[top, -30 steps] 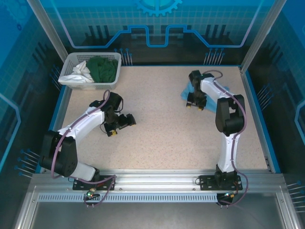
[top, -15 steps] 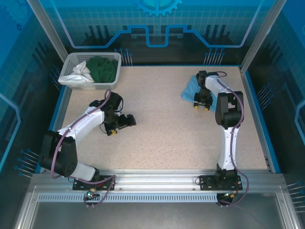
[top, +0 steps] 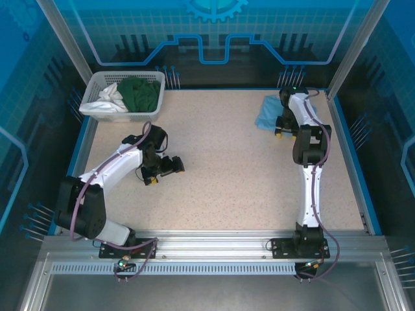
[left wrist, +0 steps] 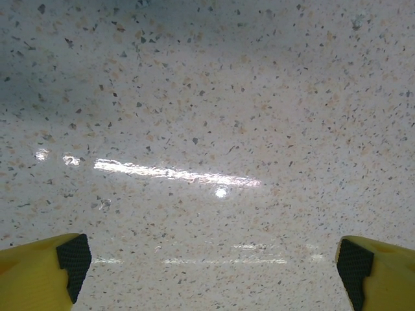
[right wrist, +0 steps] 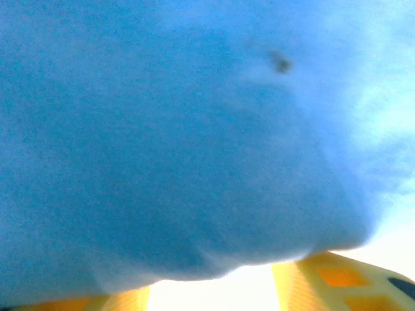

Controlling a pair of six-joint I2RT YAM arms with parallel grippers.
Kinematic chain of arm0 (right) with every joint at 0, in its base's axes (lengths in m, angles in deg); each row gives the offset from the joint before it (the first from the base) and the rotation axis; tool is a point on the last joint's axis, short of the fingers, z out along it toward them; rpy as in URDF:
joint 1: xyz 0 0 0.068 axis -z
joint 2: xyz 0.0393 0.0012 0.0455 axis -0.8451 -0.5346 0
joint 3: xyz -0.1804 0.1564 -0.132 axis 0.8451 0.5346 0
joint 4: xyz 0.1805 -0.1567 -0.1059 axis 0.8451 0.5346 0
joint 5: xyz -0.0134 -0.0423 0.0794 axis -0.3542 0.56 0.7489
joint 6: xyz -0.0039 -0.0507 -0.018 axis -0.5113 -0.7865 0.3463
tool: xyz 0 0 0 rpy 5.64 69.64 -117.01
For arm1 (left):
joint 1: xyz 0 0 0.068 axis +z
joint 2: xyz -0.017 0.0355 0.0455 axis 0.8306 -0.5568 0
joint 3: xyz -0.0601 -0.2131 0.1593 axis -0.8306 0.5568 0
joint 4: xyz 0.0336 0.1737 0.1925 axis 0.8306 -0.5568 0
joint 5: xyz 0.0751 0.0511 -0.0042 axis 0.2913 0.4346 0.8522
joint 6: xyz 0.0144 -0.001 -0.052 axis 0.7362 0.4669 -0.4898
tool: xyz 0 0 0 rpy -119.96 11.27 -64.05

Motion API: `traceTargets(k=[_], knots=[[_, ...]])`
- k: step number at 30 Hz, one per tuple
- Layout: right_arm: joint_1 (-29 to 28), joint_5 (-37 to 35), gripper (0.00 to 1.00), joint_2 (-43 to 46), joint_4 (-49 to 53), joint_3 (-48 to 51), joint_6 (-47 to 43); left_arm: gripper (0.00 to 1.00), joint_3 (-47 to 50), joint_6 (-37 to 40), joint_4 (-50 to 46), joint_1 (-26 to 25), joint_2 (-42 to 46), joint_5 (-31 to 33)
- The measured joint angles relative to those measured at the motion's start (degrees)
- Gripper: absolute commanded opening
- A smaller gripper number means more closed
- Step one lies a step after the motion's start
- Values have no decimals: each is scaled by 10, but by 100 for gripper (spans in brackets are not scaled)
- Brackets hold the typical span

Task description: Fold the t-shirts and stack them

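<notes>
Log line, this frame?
left end effector: open, over table | right end effector: at light blue t-shirt, grip unclear | dark green garment: in basket

Left end effector (left wrist: 213, 262) spread wide, right arm (top: 305, 149) stretched forward

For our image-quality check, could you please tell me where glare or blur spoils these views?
Left wrist: a bright glare streak lies across the table, its speckles otherwise sharp. Right wrist: the blue shirt sits too close to the lens, a soft blur with no weave visible. Top external: evenly lit and sharp.
</notes>
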Motion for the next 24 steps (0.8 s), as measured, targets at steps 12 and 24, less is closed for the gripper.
traceTargets(k=[12, 24], knots=[[73, -93, 59, -11, -50, -22, -8, 99, -5, 0, -14, 0, -10, 9], [21, -14, 73, 143, -131, 157, 20, 99, -10, 0, -15, 0, -5, 11]])
